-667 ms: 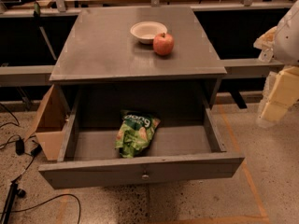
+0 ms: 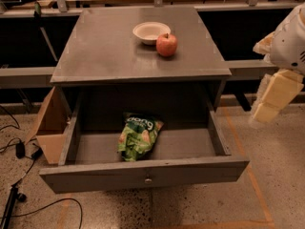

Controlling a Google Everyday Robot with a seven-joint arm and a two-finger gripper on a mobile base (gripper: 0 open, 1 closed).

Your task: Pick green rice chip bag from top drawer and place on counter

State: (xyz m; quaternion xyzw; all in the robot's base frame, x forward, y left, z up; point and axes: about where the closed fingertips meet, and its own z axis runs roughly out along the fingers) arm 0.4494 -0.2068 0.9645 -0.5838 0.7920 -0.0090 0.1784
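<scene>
Jaws: whether spread or pressed together cannot be told. The gripper [image 2: 272, 99] hangs at the right edge of the view, beside the cabinet and outside the top drawer [image 2: 143, 175], much where it was in the earlier frame. Within the open drawer the green rice chip bag [image 2: 139, 137] lies on the floor near the middle — unmoved. On the counter [image 2: 105, 46] a white bowl [image 2: 151, 31] and a red apple [image 2: 167, 45] sit just beside each other — likewise unchanged.

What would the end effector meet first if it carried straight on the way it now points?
Probably the speckled floor: the end effector hangs at the picture's right, beside the top drawer, angled down and slightly left. Depth is unclear.
</scene>
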